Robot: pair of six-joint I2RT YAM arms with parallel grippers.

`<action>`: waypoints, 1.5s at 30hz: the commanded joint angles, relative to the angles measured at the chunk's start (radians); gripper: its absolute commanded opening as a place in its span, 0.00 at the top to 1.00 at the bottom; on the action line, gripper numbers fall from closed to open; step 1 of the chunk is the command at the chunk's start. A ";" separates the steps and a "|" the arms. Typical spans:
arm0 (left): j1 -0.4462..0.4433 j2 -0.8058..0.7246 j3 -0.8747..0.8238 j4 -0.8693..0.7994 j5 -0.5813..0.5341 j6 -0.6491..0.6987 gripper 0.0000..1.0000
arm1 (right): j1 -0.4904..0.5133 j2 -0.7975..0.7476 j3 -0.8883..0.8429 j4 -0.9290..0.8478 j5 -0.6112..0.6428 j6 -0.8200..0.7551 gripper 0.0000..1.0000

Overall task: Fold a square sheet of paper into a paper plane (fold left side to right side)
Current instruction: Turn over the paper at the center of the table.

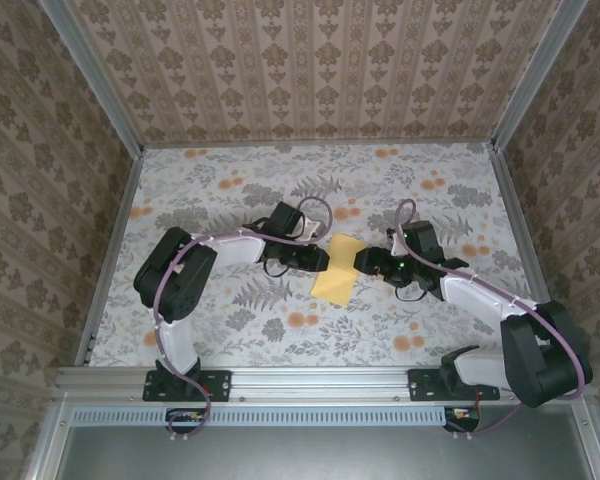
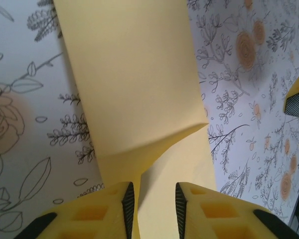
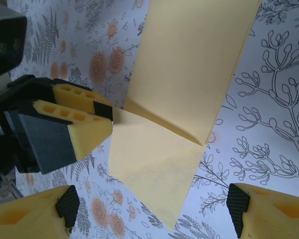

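Observation:
The yellow-orange square sheet of paper [image 1: 337,272] lies mid-table, folded over into a narrow strip. In the left wrist view its upper layer [image 2: 134,84] rises off the lower layer [image 2: 184,174] and runs down between my fingers, against the left pad [image 2: 128,204]. My left gripper [image 1: 323,261] [image 2: 154,206] is at the sheet's left edge, its jaws apart with a clear gap. My right gripper [image 1: 361,264] [image 3: 152,206] hovers wide open over the sheet's right side. The right wrist view has the paper [image 3: 189,64] and the left gripper's fingers [image 3: 82,127] at its lifted corner.
The table [image 1: 230,190] is covered with a floral cloth printed with small round orange flowers [image 1: 225,183]. Patterned walls close in the left, back and right sides. An aluminium rail [image 1: 310,378] runs along the near edge by the arm bases.

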 commanded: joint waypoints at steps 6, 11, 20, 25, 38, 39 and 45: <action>0.004 0.043 0.035 0.010 0.024 0.016 0.72 | 0.001 0.034 -0.003 0.019 -0.044 0.016 0.18; 0.005 0.022 0.025 0.007 0.006 0.024 0.83 | 0.004 0.044 0.001 0.022 -0.050 0.014 0.18; 0.021 -0.054 -0.040 0.033 -0.023 0.016 0.88 | 0.031 0.097 0.021 0.078 -0.085 0.044 0.11; 0.025 -0.058 -0.042 0.033 -0.025 0.016 0.88 | 0.064 0.177 0.055 0.119 -0.097 0.069 0.18; 0.031 -0.074 -0.052 0.035 -0.031 0.012 0.82 | 0.115 0.379 0.154 0.244 -0.132 0.134 0.51; 0.034 -0.081 -0.056 0.036 -0.031 0.010 0.79 | 0.116 0.386 0.158 0.253 -0.136 0.137 0.57; 0.075 -0.182 -0.115 0.064 -0.052 -0.020 0.55 | 0.105 0.364 0.162 0.279 -0.123 0.108 0.93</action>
